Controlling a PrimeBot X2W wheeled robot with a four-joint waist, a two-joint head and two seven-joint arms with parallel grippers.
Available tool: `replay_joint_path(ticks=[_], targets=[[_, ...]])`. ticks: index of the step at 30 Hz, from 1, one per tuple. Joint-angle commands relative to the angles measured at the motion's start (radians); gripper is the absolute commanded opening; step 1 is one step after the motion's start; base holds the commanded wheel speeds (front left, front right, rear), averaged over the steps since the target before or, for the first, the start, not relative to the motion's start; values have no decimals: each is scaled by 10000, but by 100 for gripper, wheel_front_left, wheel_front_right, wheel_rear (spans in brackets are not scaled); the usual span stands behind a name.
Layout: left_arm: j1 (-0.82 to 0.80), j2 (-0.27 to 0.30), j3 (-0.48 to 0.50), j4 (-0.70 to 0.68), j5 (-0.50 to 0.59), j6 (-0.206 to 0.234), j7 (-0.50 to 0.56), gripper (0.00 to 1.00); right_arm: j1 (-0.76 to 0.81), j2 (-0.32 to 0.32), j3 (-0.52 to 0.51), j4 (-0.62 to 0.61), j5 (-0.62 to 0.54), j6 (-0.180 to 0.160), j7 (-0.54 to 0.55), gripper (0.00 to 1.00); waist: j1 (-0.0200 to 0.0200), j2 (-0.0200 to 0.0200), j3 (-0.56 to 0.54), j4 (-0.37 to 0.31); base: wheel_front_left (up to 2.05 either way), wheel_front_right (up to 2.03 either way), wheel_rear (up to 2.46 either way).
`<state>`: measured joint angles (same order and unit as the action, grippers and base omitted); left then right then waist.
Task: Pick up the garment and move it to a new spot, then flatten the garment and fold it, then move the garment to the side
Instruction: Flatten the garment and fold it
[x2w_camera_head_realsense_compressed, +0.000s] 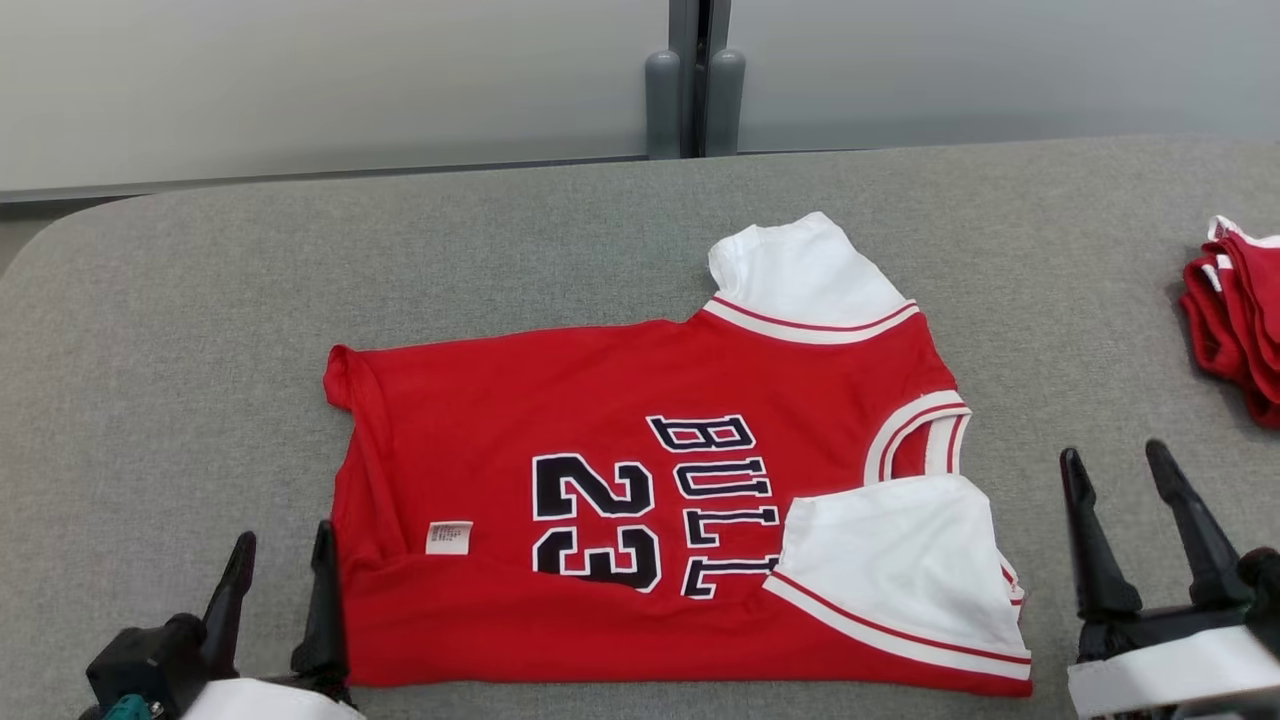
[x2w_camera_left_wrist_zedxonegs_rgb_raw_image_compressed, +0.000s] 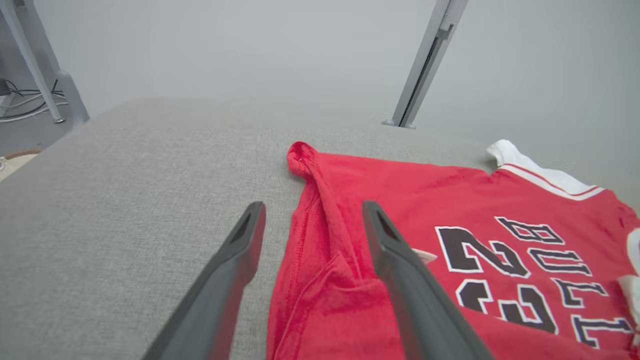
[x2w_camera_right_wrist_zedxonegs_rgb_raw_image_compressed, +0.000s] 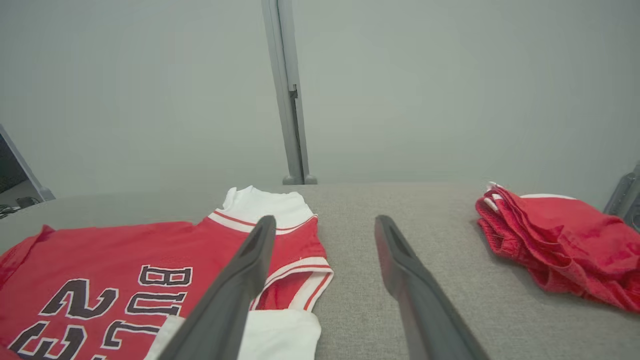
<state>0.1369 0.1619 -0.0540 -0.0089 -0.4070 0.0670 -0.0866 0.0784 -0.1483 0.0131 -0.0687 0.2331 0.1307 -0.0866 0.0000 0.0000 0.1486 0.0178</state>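
The jersey (x2w_camera_head_realsense_compressed: 620, 400) lies spread on the grey table (x2w_camera_head_realsense_compressed: 200, 350), near the front edge and a little right of the middle. It is red, with "BULL" and "23" in black, white-edged print that reads sideways. The collar points to the robot's right and the hem to its left. One white sleeve (x2w_camera_head_realsense_compressed: 800, 270) sticks out on the far side; the other white sleeve (x2w_camera_head_realsense_compressed: 900, 560) is folded onto the body at the near right. A small white label (x2w_camera_head_realsense_compressed: 449, 537) shows near the hem, where the cloth is creased and bunched.

The left gripper (x2w_camera_head_realsense_compressed: 283, 535) has its fingers apart, held above the table by the jersey's near left corner and gripping nothing. The right gripper (x2w_camera_head_realsense_compressed: 1114, 452) is also spread, over bare table just right of the collar. A pile of red cloth (x2w_camera_head_realsense_compressed: 1235, 310) sits well apart at the right edge.
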Motion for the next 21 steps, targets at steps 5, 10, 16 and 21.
replay_joint_path(ticks=[5,10,16,21], targets=[[-567,18,-206,-306,441,81,-526,100,-136,42,-165,-704,-413,0,436,100,0,0,-169,31,0,0,0],[-857,125,-358,-368,861,292,-554,100,178,232,-145,-1007,-489,0,695,100,0,0,-270,75,0,0,0],[-817,183,-443,-322,1003,438,-463,100,339,297,-139,-1156,-608,0,854,100,0,0,-277,79,0,0,0],[-843,216,-541,-264,1063,479,-387,100,418,354,-153,-1159,-557,0,840,100,0,0,-231,100,0,0,0]])
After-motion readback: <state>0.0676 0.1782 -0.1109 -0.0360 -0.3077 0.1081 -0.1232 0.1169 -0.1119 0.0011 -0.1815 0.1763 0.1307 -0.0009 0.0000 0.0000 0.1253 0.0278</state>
